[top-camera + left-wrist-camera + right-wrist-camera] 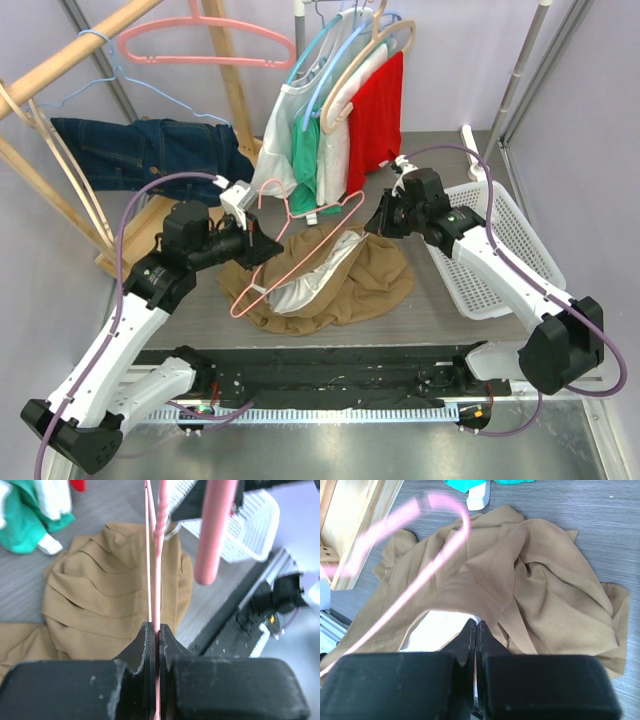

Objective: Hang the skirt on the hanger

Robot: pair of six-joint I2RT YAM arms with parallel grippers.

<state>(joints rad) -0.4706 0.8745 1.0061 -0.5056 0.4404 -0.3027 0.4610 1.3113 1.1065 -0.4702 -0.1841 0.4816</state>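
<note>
A tan skirt (370, 285) with a white lining (300, 292) lies bunched on the table between the arms. My left gripper (257, 245) is shut on a thin pink wire hanger (300, 222), held tilted over the skirt's left part. In the left wrist view the hanger wire (156, 555) runs straight out from the left gripper (158, 629) above the skirt (100, 595). My right gripper (375, 224) is shut on the skirt's upper edge. In the right wrist view the right gripper (476, 625) pinches the cloth (535, 580) beside the lining (440, 630), and the hanger (420, 580) shows as a pink blur.
A white plastic basket (500, 240) stands on the right. Several garments on hangers (350, 120) hang at the back centre. Blue jeans (140, 150) drape over a wooden rack (60, 60) at the left, with another pink hanger (200, 45) on its bar.
</note>
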